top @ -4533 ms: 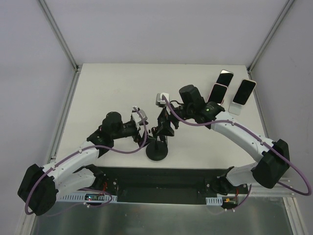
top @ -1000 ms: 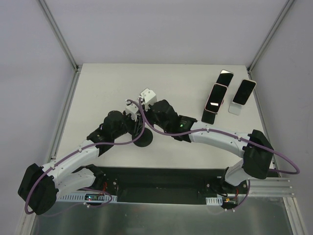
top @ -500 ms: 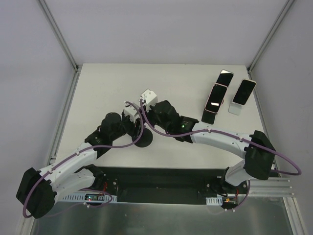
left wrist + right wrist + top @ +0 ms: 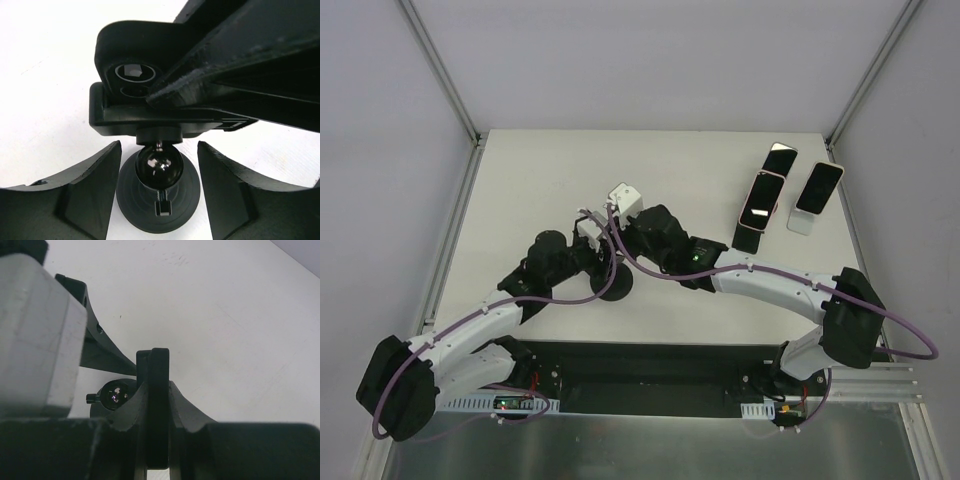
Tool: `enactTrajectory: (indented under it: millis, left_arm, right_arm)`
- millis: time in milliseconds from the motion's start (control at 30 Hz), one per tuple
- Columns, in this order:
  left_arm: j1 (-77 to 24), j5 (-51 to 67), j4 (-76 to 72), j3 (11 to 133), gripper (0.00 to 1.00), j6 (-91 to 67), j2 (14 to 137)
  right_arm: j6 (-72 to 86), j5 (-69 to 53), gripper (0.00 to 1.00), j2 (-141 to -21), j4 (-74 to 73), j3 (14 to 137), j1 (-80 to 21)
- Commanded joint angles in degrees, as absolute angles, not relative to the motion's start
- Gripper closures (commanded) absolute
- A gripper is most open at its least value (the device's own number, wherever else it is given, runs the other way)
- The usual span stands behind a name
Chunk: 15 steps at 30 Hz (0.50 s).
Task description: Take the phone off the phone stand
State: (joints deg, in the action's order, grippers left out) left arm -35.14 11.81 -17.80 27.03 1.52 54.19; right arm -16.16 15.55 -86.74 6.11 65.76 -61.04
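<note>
In the left wrist view the black phone stand shows its round base [image 4: 157, 210] and shiny ball joint [image 4: 160, 164], with the holder plate [image 4: 165, 120] just above the ball. The black phone [image 4: 131, 50], its camera lenses showing, rests against that plate. My left gripper [image 4: 159, 172] is open, one finger on each side of the ball and clear of it. My right gripper [image 4: 159, 440] is shut on the phone [image 4: 159, 390], seen edge-on. In the top view both grippers [image 4: 600, 262] [image 4: 623, 240] meet over the stand base [image 4: 613, 288], and the phone is hidden.
Three other phones stand at the back right: a dark one [image 4: 780, 158], a pink-edged one [image 4: 763, 200] and one on a white stand [image 4: 818, 188]. The white table [image 4: 540, 180] has metal rails along its side edges.
The left jaws have closed in toward the stand's ball over the last second. Compared with several seconds ago, both grippers and the stand sit further left on the table.
</note>
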Motion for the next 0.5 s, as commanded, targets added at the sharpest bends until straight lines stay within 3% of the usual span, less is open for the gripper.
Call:
enactTrajectory:
  millis: [0,67,333,467]
  left_arm:
    - [-33.75,13.79,-24.96,26.28,0.42,2.90,56.60]
    - [-33.58,14.15,-24.79,26.80,0.46,3.16,58.26]
    - [-33.66,14.85,-25.14,26.46,0.96,2.64,58.36]
    - [-33.66,15.90,-25.05,26.02,1.00,2.11,57.75]
  right_arm:
    - [-17.32,16.08,0.99,-84.46,4.75,65.22,-60.56]
    - [-16.88,15.82,0.99,-84.46,4.92,65.04,-60.56]
    - [-16.26,17.83,0.97,-84.37,6.85,64.07,-60.56]
    - [-16.79,20.12,0.93,-84.90,7.73,64.42,-60.47]
